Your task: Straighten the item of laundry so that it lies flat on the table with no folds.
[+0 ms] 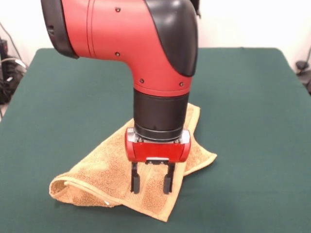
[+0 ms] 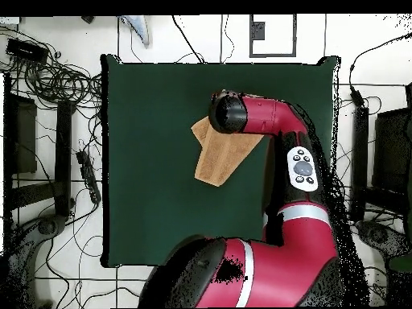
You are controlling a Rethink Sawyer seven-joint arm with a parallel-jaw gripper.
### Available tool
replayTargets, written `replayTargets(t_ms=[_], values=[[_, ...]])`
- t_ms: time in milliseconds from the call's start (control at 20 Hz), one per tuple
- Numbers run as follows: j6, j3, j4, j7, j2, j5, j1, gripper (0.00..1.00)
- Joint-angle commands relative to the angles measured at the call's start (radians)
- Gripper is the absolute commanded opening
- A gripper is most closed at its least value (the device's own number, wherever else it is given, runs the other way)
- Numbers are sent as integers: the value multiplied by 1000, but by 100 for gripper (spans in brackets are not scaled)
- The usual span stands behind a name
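The orange-tan towel [image 1: 104, 174] lies crumpled on the dark green table [image 1: 252, 121], near its front edge, with a folded-over lobe at the front left and a corner pointing back right. In the overhead view the towel [image 2: 219, 161] shows as a folded wedge, partly hidden under the arm. My gripper [image 1: 151, 187] hangs at a slight tilt over the towel's middle. Its two black fingers [image 1: 135, 182] are spread apart, with the tips just above or touching the cloth, holding nothing. In the overhead view the gripper is hidden beneath the arm's wrist [image 2: 228, 113].
The red and black arm [image 2: 273, 241] crosses the table's right half in the overhead view. Cables and equipment [image 2: 56, 80] lie on the floor beside the table. Bare green cloth surrounds the towel on all sides.
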Motion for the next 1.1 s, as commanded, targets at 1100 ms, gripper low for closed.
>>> replayTargets(t_ms=[1100], values=[[-200, 88, -61, 159, 309, 17, 45, 100]])
